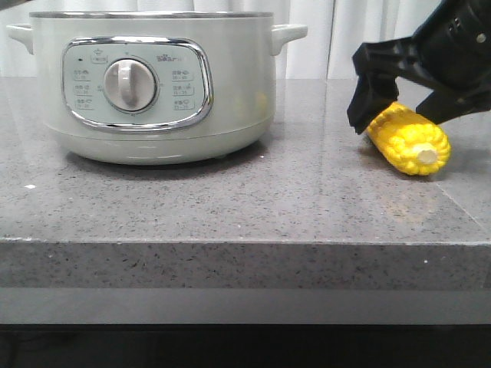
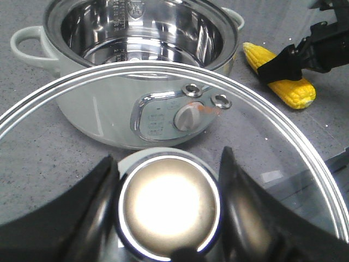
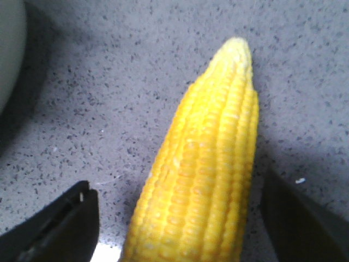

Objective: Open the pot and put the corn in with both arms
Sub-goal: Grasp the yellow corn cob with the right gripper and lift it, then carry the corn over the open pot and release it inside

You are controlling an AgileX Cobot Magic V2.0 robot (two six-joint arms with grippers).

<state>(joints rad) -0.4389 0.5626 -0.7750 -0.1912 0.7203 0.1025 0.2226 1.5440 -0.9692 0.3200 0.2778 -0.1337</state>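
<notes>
Left gripper point(image 2: 166, 204) pinches the lid point(image 2: 262, 125) knob, keeping the pot point(image 2: 142, 82) uncovered, while right gripper point(image 3: 174, 218), jaws spread, straddles the corn point(image 3: 210, 164)

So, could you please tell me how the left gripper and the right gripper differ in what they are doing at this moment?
The left gripper is shut on the glass lid's knob, holding it off the open pot; the right gripper is open, straddling the corn without clamping it. The left carries its load in the air, while the right's corn lies on the counter. Both are black.
</notes>
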